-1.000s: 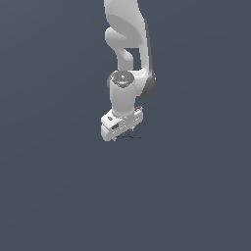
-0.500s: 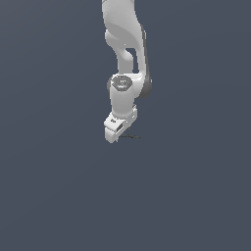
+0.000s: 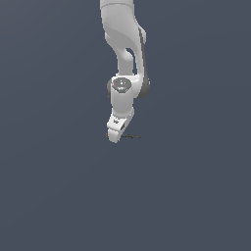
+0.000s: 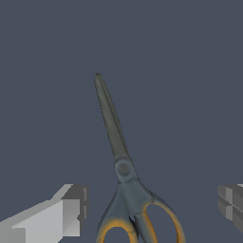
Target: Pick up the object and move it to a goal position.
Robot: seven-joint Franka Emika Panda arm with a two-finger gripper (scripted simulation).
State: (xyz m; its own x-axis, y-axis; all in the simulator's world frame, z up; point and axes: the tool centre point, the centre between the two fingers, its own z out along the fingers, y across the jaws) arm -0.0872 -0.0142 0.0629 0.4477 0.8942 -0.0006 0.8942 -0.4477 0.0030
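Step in hand: approach for the pick; the gripper [image 3: 115,135] hangs low over the scissors [image 4: 124,176], nothing grasped.
Jaws: spread wide, one finger [image 4: 61,213] on each side of the handles in the wrist view, neither touching.
Object: scissors with dark closed blades and orange-lined handle loops, lying flat on the grey desk [image 3: 196,186].
Object relative to jaws: pivot and handles lie between the fingers; the blades run out beyond them; in the exterior view a thin sliver [image 3: 130,137] shows to the right of the gripper.
Next move (judged): lower slightly, then close across the narrow part near the pivot and lift.
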